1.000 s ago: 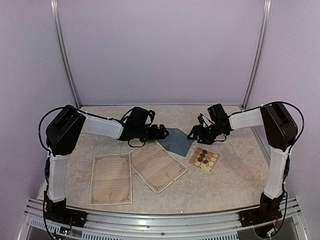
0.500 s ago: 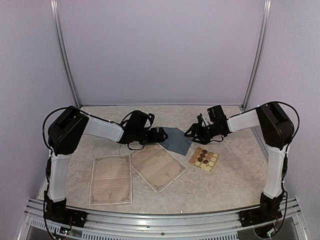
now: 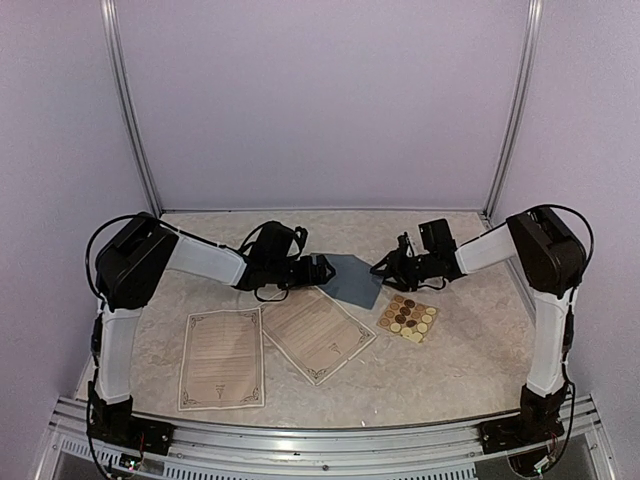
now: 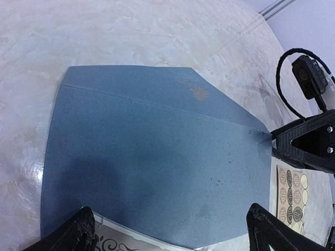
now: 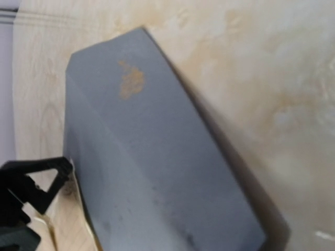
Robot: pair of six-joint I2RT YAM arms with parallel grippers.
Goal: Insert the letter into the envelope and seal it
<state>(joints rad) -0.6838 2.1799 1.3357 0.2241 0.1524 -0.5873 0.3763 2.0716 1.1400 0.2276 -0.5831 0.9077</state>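
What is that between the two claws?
The slate-blue envelope lies between the left claw and the right claw, clearest in the top view.

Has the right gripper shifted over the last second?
Yes. The right gripper has edged left, closer to the envelope, judged against the sticker sheet.

You see an envelope (image 4: 152,157) of matt, faintly grainy blue paper; the table (image 4: 131,31) has a smooth, glossy marbled finish.
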